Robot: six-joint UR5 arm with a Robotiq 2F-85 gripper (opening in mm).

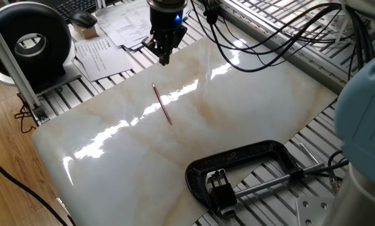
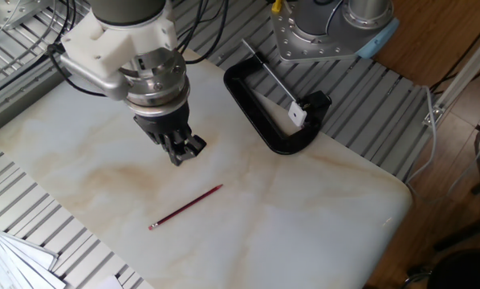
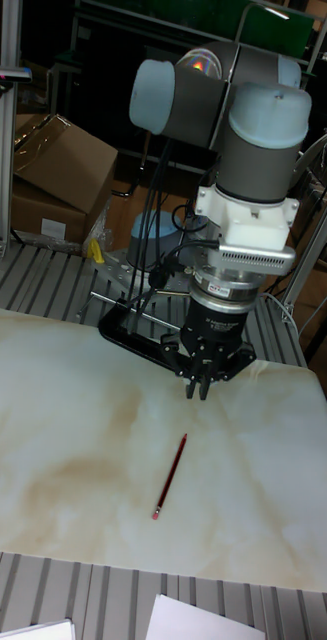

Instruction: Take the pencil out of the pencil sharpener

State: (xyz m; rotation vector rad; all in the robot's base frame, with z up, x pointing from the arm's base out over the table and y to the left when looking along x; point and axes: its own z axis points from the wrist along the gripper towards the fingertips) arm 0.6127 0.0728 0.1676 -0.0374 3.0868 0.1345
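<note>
The thin red pencil [image 1: 162, 104] lies flat on the marble board, free of everything; it also shows in the other fixed view as the pencil [image 2: 185, 207] and in the tall view as the pencil [image 3: 170, 474]. The pencil sharpener [image 1: 219, 184], a small black block with pale slots, sits in the mouth of the black clamp, and shows from the other side as the sharpener [image 2: 298, 115]. My gripper [image 1: 163, 58] hangs above the board beyond the pencil's far end, fingers slightly apart and holding nothing. From the other side the gripper [image 2: 182, 152] stands clear of the pencil, as does the gripper [image 3: 197, 388] in the tall view.
A large black C-clamp [image 1: 250, 157] with a silver screw rod lies at the board's near right edge. Papers [image 1: 106, 50] and a black round device [image 1: 31, 44] sit off the board at the far left. Cables [image 1: 269, 37] hang over the back.
</note>
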